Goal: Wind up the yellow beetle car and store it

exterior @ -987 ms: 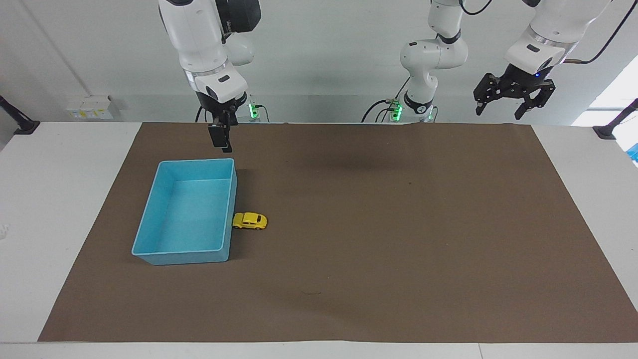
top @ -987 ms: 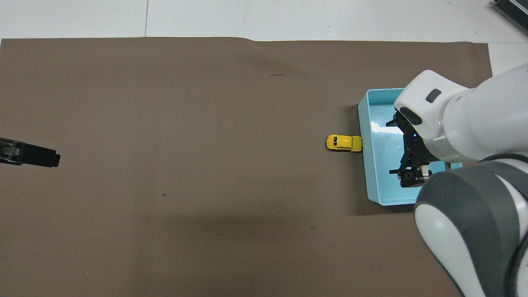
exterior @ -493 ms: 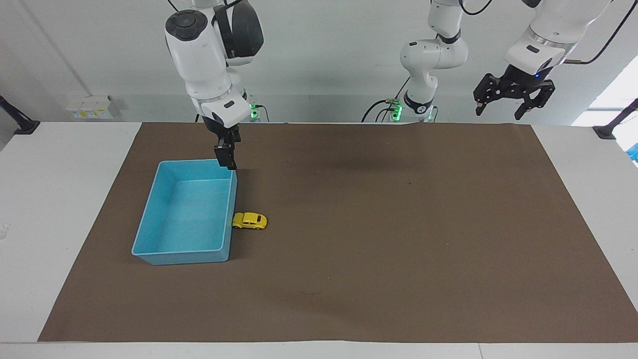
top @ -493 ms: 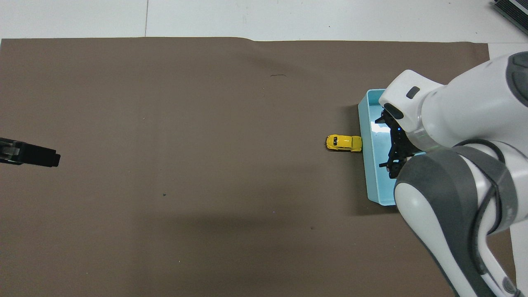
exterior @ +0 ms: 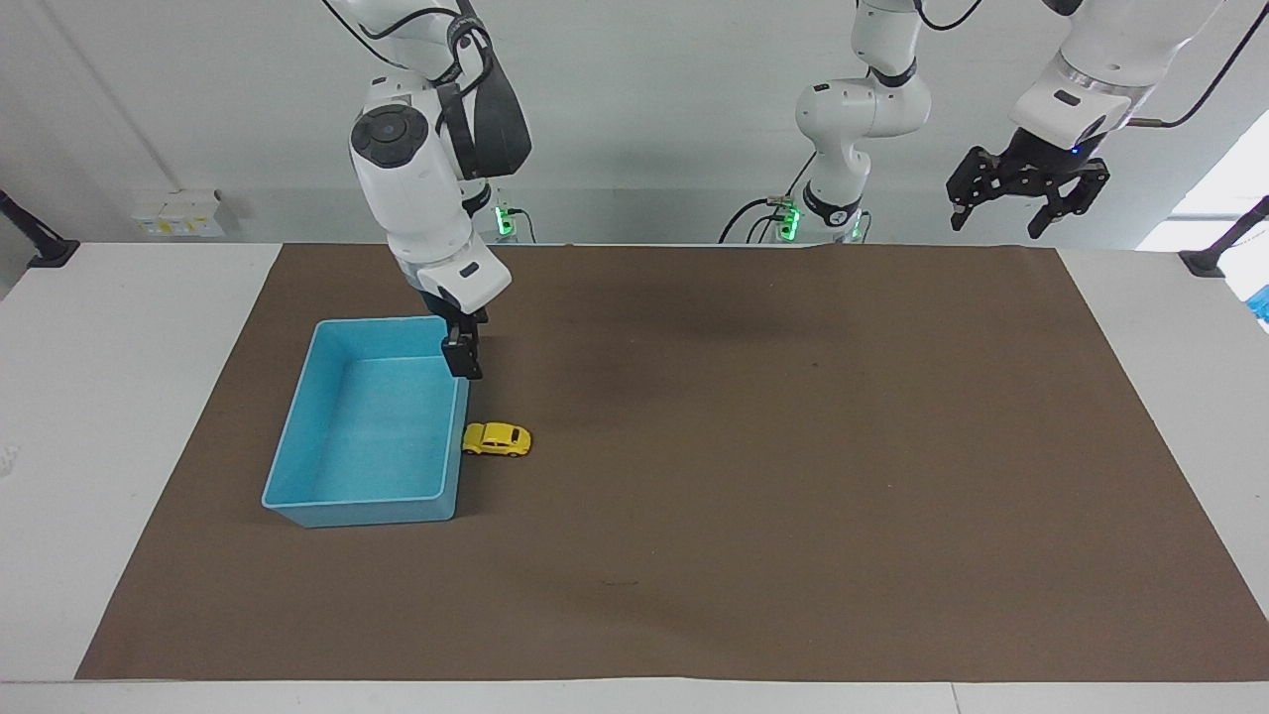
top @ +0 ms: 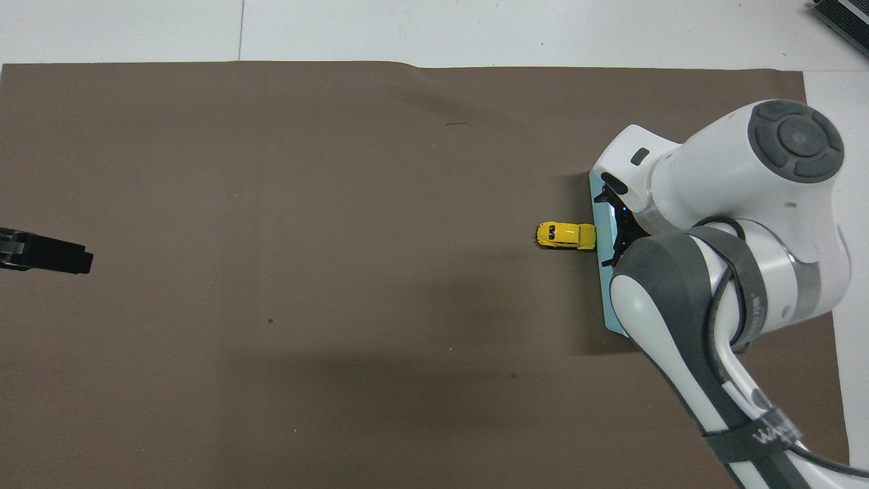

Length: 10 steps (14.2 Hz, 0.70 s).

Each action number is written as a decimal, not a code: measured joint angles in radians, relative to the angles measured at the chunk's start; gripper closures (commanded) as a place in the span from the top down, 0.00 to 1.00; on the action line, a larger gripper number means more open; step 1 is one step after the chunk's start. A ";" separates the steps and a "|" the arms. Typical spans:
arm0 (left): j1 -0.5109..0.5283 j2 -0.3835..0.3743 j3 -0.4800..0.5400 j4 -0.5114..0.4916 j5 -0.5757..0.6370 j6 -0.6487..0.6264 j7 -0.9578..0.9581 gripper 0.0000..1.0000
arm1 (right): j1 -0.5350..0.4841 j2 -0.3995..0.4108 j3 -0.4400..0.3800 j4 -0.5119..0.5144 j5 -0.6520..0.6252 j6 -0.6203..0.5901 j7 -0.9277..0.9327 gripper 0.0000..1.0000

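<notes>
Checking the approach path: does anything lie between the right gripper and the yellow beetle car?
Nothing: in the facing view only bare brown mat separates the right gripper from the yellow beetle car.

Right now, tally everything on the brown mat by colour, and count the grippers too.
Yellow: 1, the yellow beetle car, on the mat against the bin's side wall.
Light blue: 1, the bin.
Black: 2, the right gripper over the bin's edge and the left gripper, waiting raised.
Total: 4

Robotics lab. Two white jointed robot arms (exterior: 426, 188) mounted at upper edge of frame, cables and green status lights (exterior: 790, 220) at bases. Plain white bench (exterior: 119, 397) under flat brown paper mat (exterior: 793, 446); bare white wall (exterior: 644, 119) above.
</notes>
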 measured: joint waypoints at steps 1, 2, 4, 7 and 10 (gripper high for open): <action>0.002 0.000 0.000 0.000 0.000 0.003 0.000 1.00 | 0.000 0.005 0.000 -0.007 0.000 0.015 -0.001 1.00; 0.005 0.000 0.000 0.000 0.000 0.010 0.000 1.00 | -0.001 0.008 0.000 -0.017 0.000 0.032 -0.002 1.00; 0.017 0.001 -0.006 -0.001 0.000 0.017 0.000 1.00 | -0.001 0.014 -0.001 -0.035 0.000 0.060 -0.002 1.00; 0.047 0.002 -0.028 -0.002 0.000 0.017 0.000 1.00 | -0.002 0.019 -0.002 -0.061 0.000 0.087 -0.002 1.00; 0.055 0.002 -0.032 -0.002 0.000 0.018 -0.001 1.00 | -0.004 0.042 -0.002 -0.084 -0.001 0.147 -0.002 1.00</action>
